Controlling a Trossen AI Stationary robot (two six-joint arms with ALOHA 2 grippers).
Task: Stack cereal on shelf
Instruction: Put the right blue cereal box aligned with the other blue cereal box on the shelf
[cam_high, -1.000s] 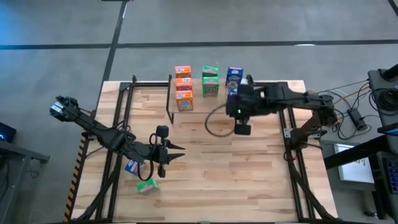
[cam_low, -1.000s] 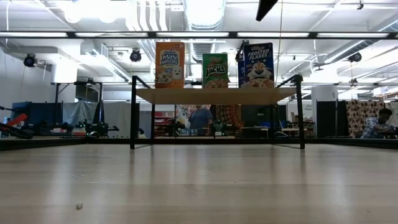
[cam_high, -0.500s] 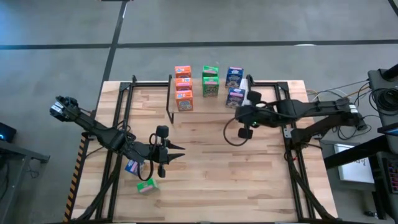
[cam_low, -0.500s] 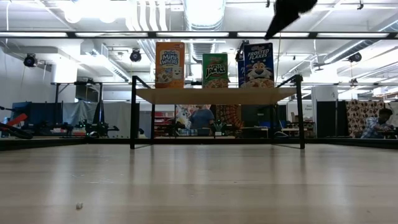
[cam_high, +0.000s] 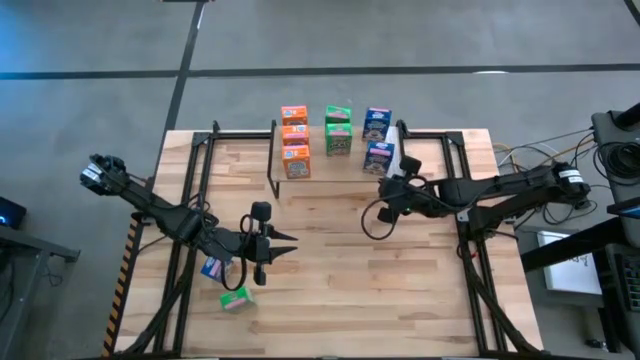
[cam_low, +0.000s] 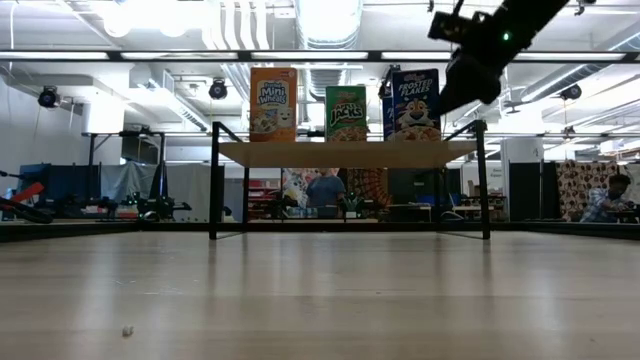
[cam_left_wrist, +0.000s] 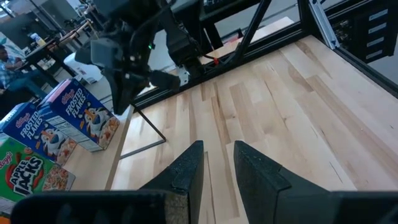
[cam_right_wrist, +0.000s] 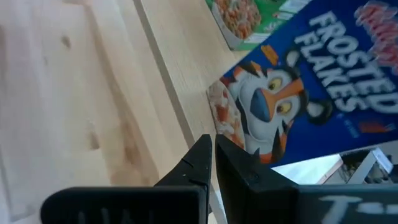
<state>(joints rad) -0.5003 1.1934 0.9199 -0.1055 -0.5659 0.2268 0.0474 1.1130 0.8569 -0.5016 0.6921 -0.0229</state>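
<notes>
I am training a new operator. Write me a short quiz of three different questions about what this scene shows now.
1. True or false: the right gripper is holding a cereal box.
2. How many orange boxes are on the shelf? A) one B) two C) three
3. Two boxes lie on the table near the left gripper. Which colours are they?

Key
1. False: it is shut and holds nothing.
2. C
3. A blue box and a green box.
</notes>
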